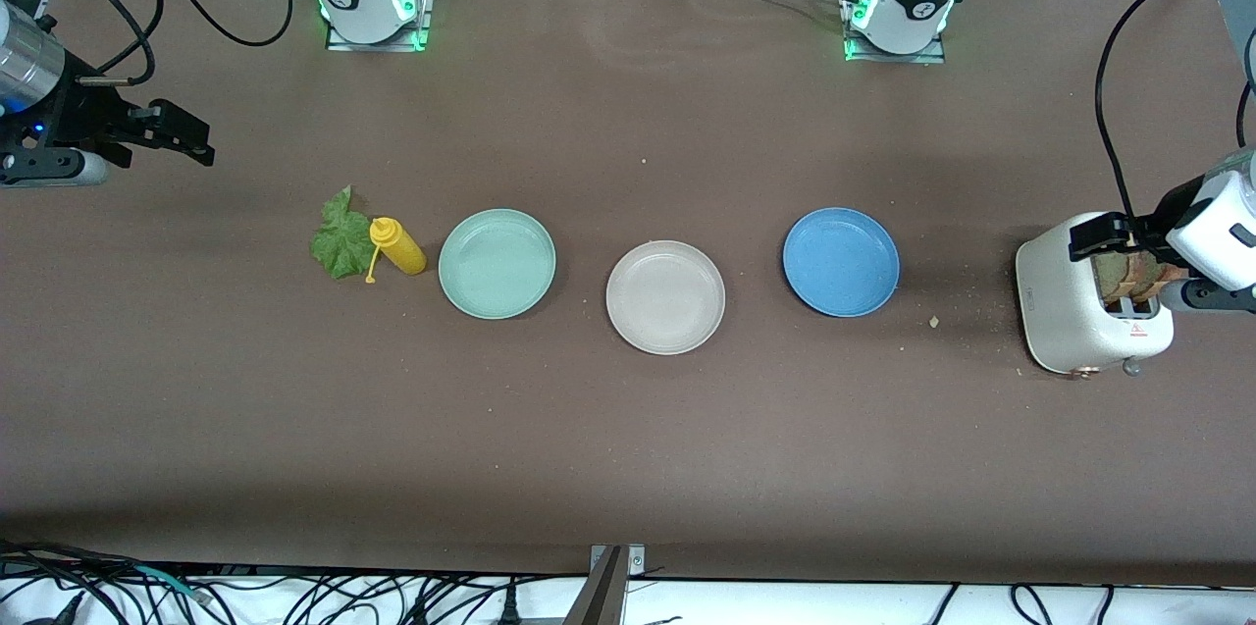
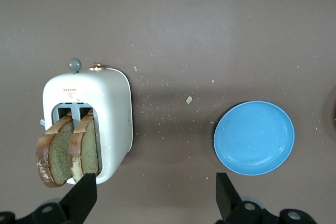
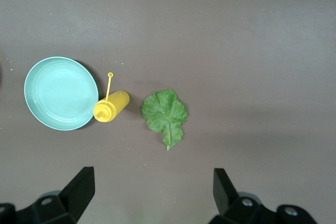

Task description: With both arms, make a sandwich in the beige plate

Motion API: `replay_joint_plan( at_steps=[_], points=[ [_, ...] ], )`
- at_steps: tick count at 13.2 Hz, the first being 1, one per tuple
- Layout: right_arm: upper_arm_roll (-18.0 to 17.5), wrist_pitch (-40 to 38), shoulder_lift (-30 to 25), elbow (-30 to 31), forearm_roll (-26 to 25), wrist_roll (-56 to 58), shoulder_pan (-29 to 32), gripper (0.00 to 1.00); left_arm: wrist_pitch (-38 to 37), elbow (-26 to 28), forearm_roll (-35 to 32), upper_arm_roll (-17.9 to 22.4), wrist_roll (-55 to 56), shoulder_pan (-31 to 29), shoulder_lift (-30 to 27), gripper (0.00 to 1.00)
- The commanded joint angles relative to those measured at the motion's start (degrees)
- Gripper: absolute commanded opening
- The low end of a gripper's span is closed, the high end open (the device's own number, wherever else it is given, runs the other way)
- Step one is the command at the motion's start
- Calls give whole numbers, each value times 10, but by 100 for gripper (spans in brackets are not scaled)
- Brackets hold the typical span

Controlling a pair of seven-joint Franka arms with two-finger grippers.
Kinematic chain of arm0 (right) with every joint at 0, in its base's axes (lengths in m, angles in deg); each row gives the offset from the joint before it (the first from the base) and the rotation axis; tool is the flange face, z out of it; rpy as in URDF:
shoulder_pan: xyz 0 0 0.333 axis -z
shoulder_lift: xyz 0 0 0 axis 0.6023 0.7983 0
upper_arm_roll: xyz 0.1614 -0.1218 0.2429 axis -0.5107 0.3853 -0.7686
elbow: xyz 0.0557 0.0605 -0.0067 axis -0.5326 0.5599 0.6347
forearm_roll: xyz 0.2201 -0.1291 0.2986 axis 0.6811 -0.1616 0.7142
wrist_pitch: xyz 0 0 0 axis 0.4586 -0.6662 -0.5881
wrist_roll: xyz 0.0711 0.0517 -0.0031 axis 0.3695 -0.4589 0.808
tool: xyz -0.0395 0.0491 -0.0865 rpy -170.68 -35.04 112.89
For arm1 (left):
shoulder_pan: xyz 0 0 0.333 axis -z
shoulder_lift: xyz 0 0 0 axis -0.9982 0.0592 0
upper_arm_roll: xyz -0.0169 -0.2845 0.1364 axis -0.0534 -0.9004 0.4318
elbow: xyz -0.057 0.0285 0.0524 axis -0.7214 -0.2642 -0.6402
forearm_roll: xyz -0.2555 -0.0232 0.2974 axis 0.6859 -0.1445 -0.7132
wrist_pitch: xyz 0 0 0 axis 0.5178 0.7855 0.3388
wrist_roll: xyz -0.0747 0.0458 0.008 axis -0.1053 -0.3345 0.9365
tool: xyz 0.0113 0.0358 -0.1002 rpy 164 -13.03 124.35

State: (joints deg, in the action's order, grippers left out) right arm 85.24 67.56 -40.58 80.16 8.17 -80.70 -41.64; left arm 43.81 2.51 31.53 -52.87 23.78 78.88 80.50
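Both empty: your left gripper (image 2: 152, 195), wide over the toaster (image 1: 1084, 306), may crumble the toast (image 2: 68, 150); right gripper (image 3: 149, 192), wide, may nudge the bottle (image 3: 111, 106) reaching the lettuce (image 3: 165, 114).

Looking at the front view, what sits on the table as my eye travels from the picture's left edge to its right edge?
lettuce leaf → yellow squeeze bottle → mint-green plate → beige plate → blue plate → white toaster, with two bread slices standing in its slots.
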Motion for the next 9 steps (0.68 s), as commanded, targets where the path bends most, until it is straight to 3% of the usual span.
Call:
replay_joint_plan(
  at_steps=[1,4,9],
  points=[
    [1,-2,-1,-6,-6,-2,-1,100,5,60,37,0,-12,-4,-55,100],
    [1,-3,-1,-6,-6,0,-1,100,28,112,39,0,-12,-4,-90,100],
    [1,-4,-2,-6,-6,1,-1,100,110,254,59,-1,-12,-5,-181,100]
  ],
)
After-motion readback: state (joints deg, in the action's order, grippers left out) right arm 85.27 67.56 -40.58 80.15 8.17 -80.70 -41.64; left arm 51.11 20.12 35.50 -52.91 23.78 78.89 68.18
